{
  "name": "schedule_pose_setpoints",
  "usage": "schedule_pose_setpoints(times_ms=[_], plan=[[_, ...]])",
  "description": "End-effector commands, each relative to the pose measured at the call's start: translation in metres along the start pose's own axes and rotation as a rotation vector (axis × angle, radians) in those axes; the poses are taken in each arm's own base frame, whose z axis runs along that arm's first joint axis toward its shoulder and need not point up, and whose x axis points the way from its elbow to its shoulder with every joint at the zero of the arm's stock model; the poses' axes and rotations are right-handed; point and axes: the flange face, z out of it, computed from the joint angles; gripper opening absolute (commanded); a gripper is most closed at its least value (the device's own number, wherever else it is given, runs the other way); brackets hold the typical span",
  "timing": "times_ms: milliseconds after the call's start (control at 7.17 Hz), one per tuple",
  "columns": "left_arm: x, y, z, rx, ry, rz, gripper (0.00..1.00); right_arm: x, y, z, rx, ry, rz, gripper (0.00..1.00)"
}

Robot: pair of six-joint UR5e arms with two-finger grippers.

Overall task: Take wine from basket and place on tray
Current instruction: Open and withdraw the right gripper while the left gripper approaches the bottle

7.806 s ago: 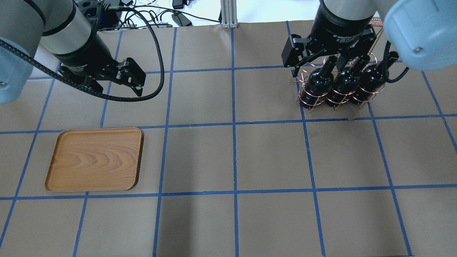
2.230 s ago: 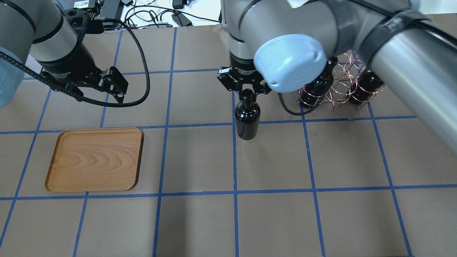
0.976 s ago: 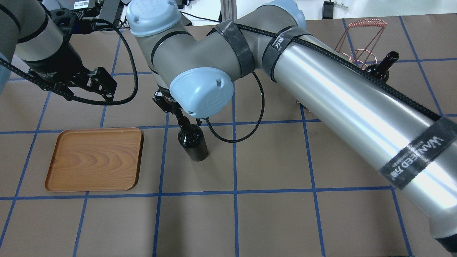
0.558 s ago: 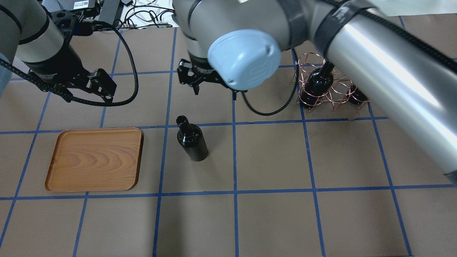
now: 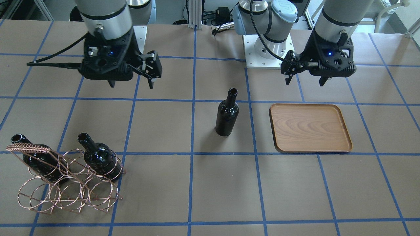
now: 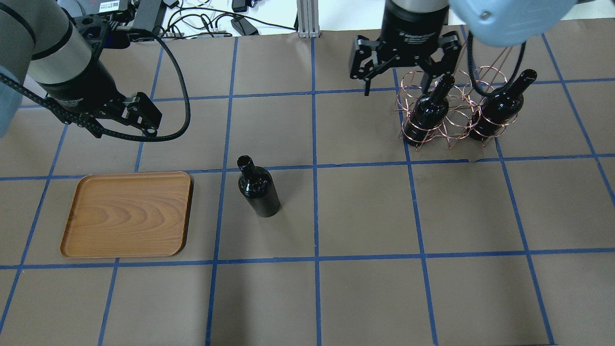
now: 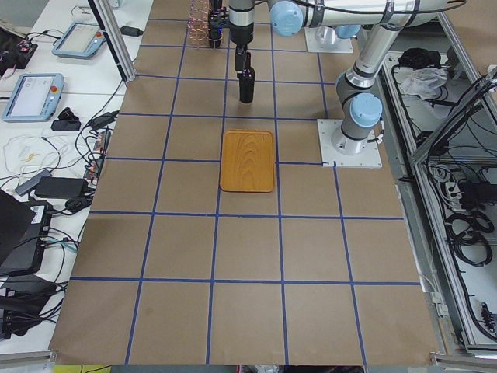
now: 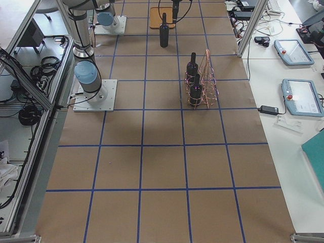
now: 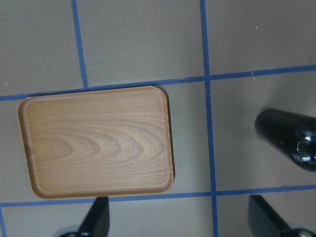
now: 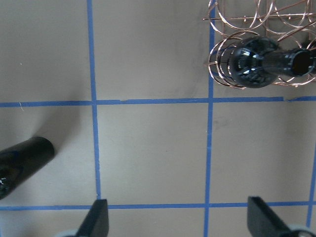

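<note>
Wine on table beside tray; right jaws open, back near basket.

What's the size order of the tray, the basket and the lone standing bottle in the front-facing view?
1. basket, though it sits nearest the camera
2. tray
3. lone bottle

Left claw: fingers spread wide, holding nothing, pointing straight down.
Right claw: fingers spread wide, holding nothing, pointing straight down.
Wrists: both upright, the two claws well apart.
</note>
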Motion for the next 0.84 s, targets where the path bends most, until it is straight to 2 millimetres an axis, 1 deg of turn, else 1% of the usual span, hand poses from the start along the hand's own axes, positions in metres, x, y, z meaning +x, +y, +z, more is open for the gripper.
schedule_pose_setpoints(times_ms=[0,139,279,418,558,697], plan=[[0.040,0.000,0.004,-0.001,0.065,-0.021,1.00,0.047,0.019,0.004,0.040,-0.010,-0.056,1.00],[0.072,0.006,0.001,0.004,0.061,-0.011,1.00,0.048,0.015,-0.004,0.140,0.001,-0.054,1.00],[0.093,0.013,-0.001,0.007,0.063,0.030,1.00,0.050,0.016,-0.008,0.159,0.004,-0.052,1.00],[0.101,0.016,0.000,0.003,0.072,0.047,1.00,0.050,0.016,-0.009,0.162,0.003,-0.042,1.00],[0.113,0.020,-0.001,-0.004,0.131,0.055,1.00,0.049,0.017,-0.010,0.164,0.001,-0.042,1.00],[0.124,0.028,0.002,-0.015,0.140,0.051,1.00,0.049,0.017,-0.010,0.164,0.001,-0.042,1.00]])
